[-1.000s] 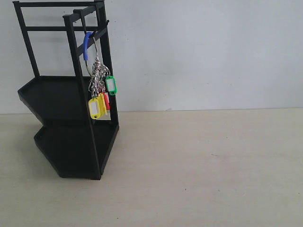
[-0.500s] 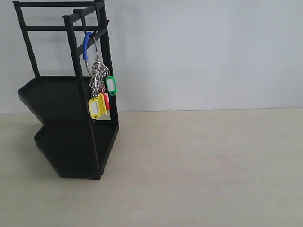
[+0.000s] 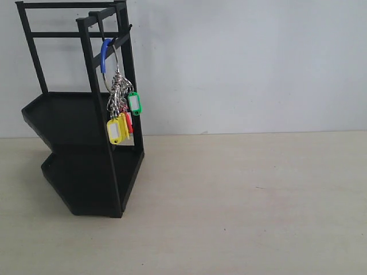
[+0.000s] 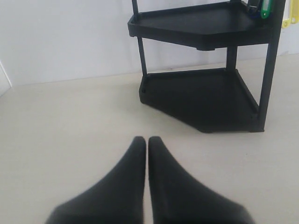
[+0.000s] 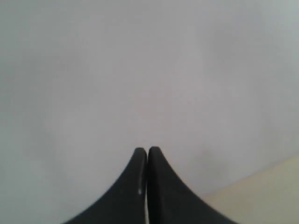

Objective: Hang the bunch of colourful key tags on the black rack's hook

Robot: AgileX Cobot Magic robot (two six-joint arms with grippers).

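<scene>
The tag bunch (image 3: 118,112) hangs by its blue-sleeved ring from the hook (image 3: 116,39) on the top bar of the rack (image 3: 63,120), which stands on the counter (image 3: 246,200). The left end effector (image 4: 147,141) is clenched and empty, above the counter near the rack. The right end effector (image 5: 147,151) is also clenched and empty, facing a pale wall.

- A plain white wall (image 3: 258,63) fills the back of the scene, matte and bare, with no window or fitting on it.
- A pale beige surface (image 3: 246,200) runs forward from the foot of the wall, and the two meet in a straight, level line.
- The surface is smooth and faintly grained, with a small dark speck or two near its middle.
- The light is soft and even, with only weak shadows.
- In the right wrist view the wall fills nearly the whole picture, with one corner of the surface showing.
</scene>
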